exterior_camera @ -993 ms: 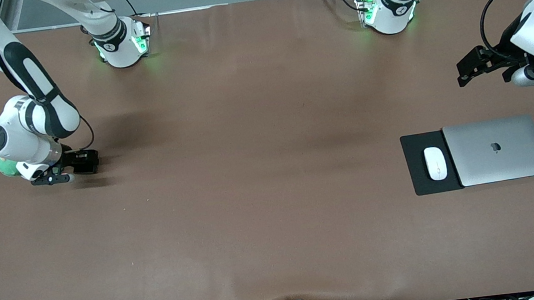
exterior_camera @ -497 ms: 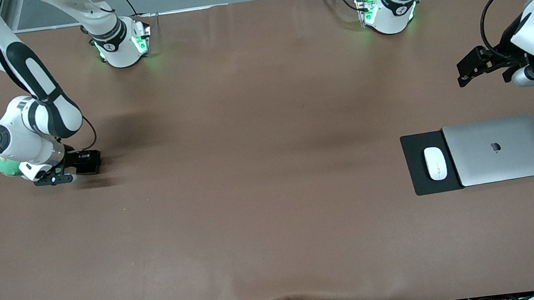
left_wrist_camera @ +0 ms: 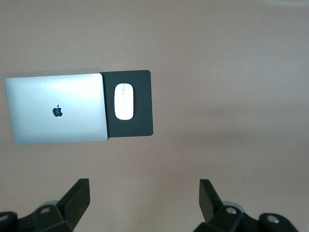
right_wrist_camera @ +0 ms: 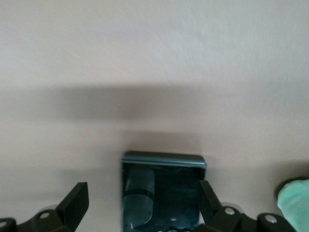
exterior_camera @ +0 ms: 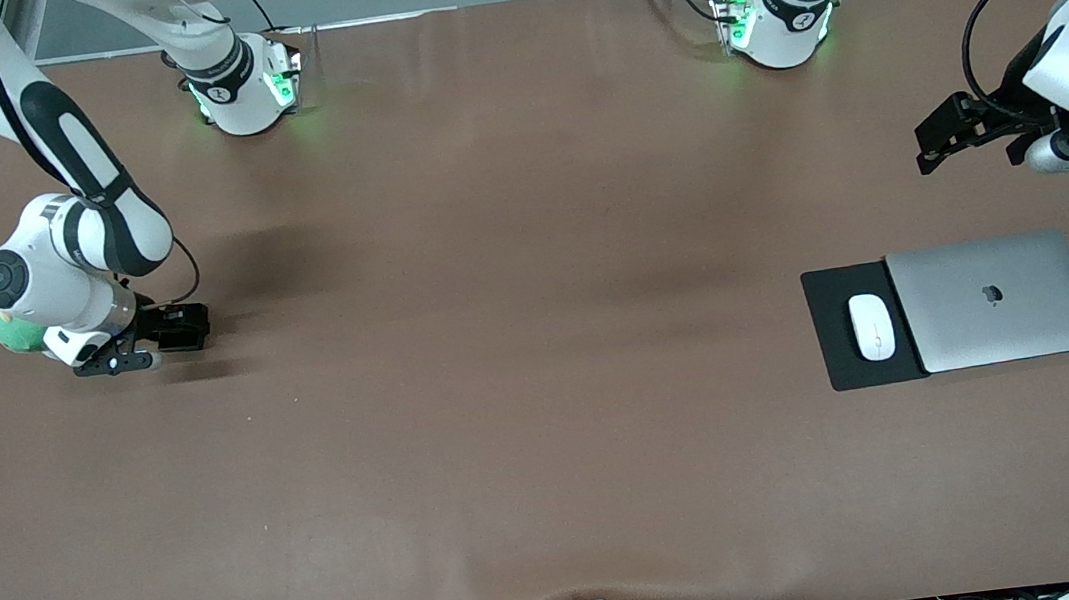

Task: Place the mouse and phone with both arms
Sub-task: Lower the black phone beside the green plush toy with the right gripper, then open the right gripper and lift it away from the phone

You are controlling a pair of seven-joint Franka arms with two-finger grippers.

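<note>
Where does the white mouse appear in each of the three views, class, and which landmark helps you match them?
Front view: mouse lies on the black mouse pad, toward the left arm's end of the table.
Left wrist view: mouse on the same pad, beside the laptop.
Right wrist view: not in it.
Shared landmark: the silver laptop.

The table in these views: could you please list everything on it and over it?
table: one, brown.
mouse pad: one, black, toward the left arm's end.
mouse: one, white, on the mouse pad.
laptop: one, silver, closed, beside the mouse pad.
phone: one, black, toward the right arm's end.
green object: one, partly hidden under the right arm.
arms: two, white with black bands.
left hand: open, over bare table, waiting.
right hand: open, low over the phone.
</note>
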